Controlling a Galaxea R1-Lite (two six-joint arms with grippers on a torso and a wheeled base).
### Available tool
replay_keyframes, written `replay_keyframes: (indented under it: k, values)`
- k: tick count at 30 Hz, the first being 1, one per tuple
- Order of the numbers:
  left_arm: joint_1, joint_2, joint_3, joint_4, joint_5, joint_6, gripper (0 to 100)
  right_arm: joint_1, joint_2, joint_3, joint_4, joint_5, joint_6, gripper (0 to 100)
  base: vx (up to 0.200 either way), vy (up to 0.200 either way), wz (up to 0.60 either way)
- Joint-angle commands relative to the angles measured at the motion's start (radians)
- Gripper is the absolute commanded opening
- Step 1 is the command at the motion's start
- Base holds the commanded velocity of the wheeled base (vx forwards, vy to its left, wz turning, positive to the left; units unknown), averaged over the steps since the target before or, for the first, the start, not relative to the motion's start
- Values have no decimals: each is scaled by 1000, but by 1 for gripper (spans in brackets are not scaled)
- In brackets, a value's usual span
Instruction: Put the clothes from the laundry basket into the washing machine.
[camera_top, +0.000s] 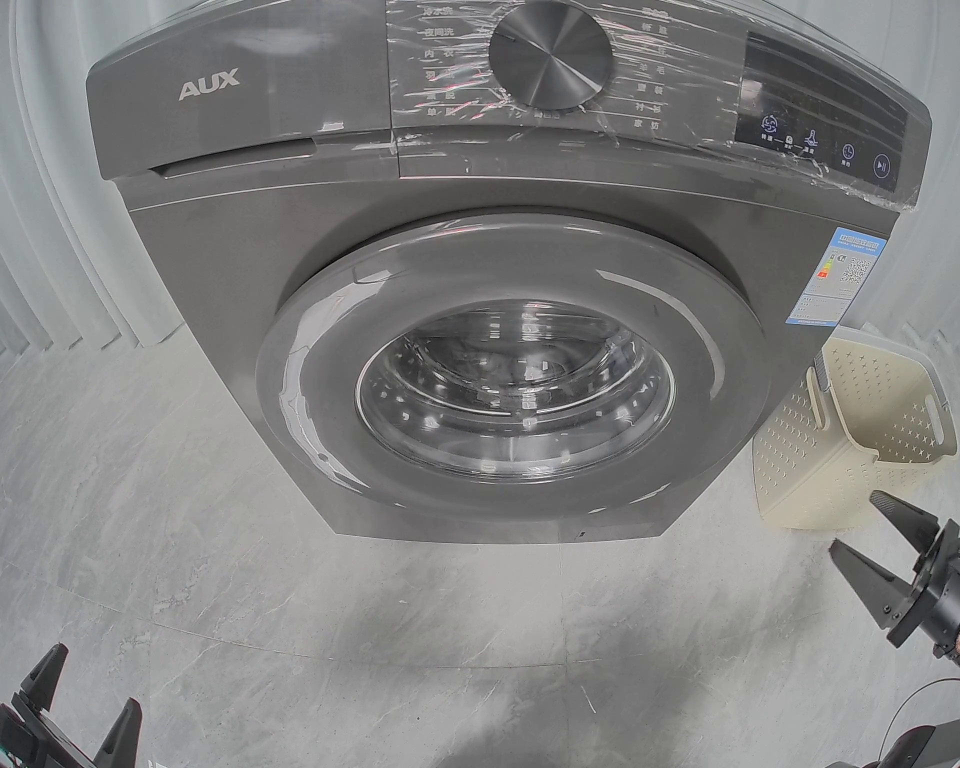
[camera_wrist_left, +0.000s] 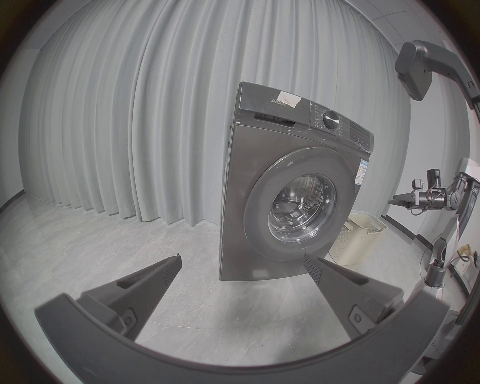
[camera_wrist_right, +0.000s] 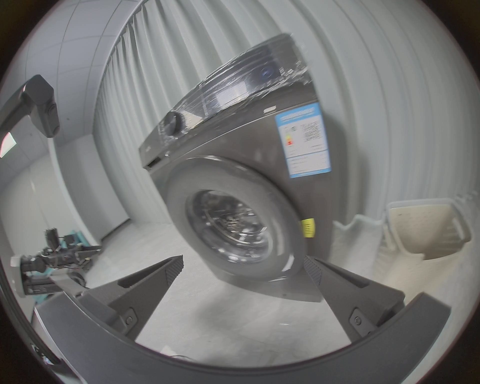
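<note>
Open-fingered, my right gripper (camera_top: 855, 522) has the laundry basket (camera_top: 800, 470) near at twelve o'clock; my open left gripper (camera_top: 96, 678) is far off.

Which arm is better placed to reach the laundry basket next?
Right, probably: the right gripper hangs open beside the laundry basket; the left gripper is far off to the other side.

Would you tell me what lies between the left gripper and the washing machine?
Only bare floor separates the left gripper from the washing machine, in head and left wrist views.
</note>
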Motion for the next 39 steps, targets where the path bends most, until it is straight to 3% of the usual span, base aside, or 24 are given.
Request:
replay_keyframes:
  k: [1, 8, 23, 26, 27, 32, 36, 38, 39]
  values:
    - [0, -16, 16, -1, -4, -3, 100, -221, -332, 11, 214, 12, -67, 100, 0, 0, 0]
    - [0, -16, 16, -1, -6, -1, 100, -296, -613, 11, 467, 10, -79, 100, 0, 0, 0]
    - [0, -16, 16, -3, -4, -11, 100, -430, -901, 64, 752, 4, -91, 100, 0, 0, 0]
    - [0, -16, 16, -3, -4, -12, 100, -430, -901, 64, 754, -25, -85, 100, 0, 0, 0]
    - [0, -16, 16, -3, -4, -12, 100, -430, -901, 64, 765, -59, -85, 100, 0, 0, 0]
    - [0, -16, 18, -4, 2, -20, 100, -430, -901, 64, 809, -85, -76, 100, 0, 0, 0]
    - [0, -16, 18, -6, 2, -20, 100, -431, -901, 64, 811, -231, -53, 100, 0, 0, 0]
    - [0, -16, 18, -4, 2, -18, 100, -431, -901, 64, 814, -240, -53, 100, 0, 0, 0]
    - [0, -16, 16, -4, 2, -17, 100, -433, -901, 64, 826, -217, -40, 100, 0, 0, 0]
